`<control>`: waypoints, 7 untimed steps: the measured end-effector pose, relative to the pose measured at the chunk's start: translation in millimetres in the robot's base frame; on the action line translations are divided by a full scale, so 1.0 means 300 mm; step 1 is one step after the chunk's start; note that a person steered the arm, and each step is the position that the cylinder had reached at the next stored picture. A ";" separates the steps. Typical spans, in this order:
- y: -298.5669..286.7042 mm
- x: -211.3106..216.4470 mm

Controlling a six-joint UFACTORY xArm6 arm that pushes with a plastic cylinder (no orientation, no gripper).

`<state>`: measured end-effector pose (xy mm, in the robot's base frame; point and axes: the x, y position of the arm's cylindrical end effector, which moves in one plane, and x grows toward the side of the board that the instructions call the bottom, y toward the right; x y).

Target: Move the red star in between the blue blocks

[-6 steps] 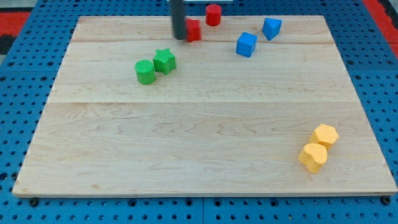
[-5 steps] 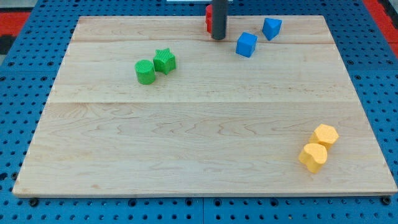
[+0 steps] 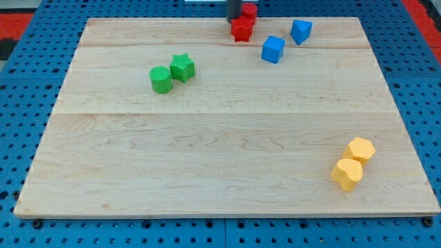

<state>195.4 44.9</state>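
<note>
The red star [image 3: 241, 30] lies near the view's top edge of the wooden board, just left of the blue blocks. A second red block [image 3: 249, 11] sits right behind it at the board's top edge. A blue cube [image 3: 273, 49] lies right of and slightly below the star. A second blue block [image 3: 300, 31] lies farther right. My tip [image 3: 234, 20] stands at the star's upper left, touching or nearly touching it, left of the other red block.
A green star [image 3: 182, 67] and a green round block [image 3: 160, 80] sit together at the left of centre. Two yellow blocks [image 3: 360, 149] [image 3: 346, 173] sit together at the lower right. The board's top edge runs just behind my tip.
My tip went right from beside the red star, pushing it right, then drew back toward the view's top. The red star now lies closer to the blue cube, against the other red block.
</note>
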 end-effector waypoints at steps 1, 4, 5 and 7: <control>0.033 0.053; -0.010 0.195; 0.280 0.195; 0.010 0.329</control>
<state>294.0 48.1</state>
